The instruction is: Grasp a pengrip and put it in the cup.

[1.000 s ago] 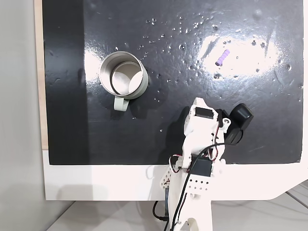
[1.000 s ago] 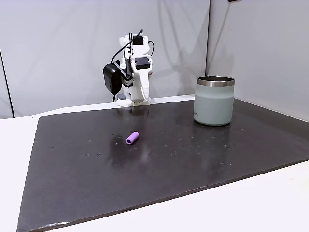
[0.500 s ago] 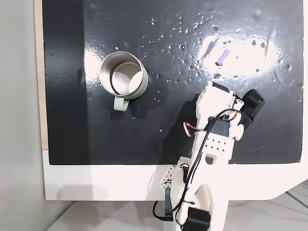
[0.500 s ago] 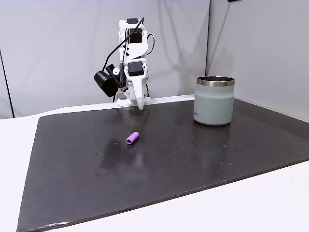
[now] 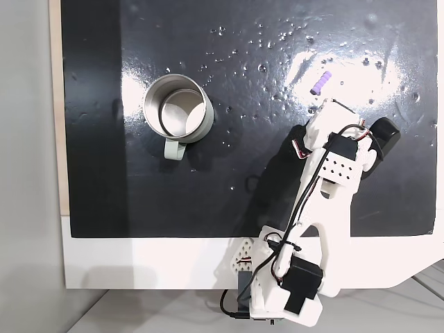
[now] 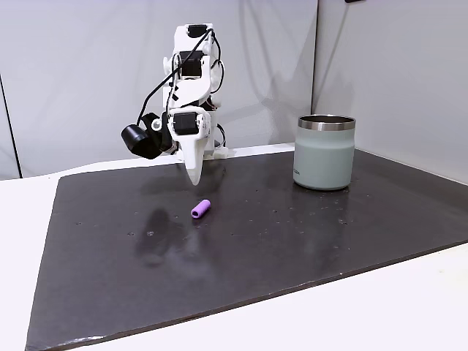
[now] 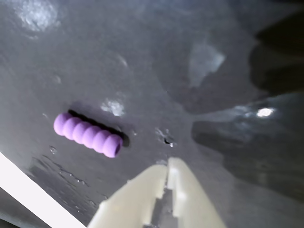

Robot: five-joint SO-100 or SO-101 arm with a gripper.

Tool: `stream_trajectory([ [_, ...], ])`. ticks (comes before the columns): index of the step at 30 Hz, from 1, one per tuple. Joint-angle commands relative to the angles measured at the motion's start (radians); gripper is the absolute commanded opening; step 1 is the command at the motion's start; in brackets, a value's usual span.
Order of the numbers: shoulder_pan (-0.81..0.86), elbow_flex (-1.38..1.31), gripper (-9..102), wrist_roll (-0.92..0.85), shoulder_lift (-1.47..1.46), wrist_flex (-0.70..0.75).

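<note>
My tool (image 7: 167, 164) hangs with its tips pressed together, empty, the pengrip (image 7: 87, 134) lying on the dark worktop (image 6: 307, 234) just ahead of it and off to the left in the wrist view. It looks light, soft and ribbed, likely to roll, so I judge a pinch across its middle is safest.

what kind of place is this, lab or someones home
Probably a hobby or lab test bench: a small white arm with its gripper over a black mat, a purple pengrip and a cup.

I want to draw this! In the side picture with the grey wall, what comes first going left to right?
Claw → pengrip → cup.
</note>
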Motion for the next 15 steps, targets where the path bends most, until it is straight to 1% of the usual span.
stream_trajectory([
  [1,0.012,-0.095,0,-0.017,-0.020,-0.020],
  [10,0.017,-0.189,0,-0.044,-0.098,-0.020],
  [15,0.020,-0.212,0,-0.123,-0.110,-0.020],
])
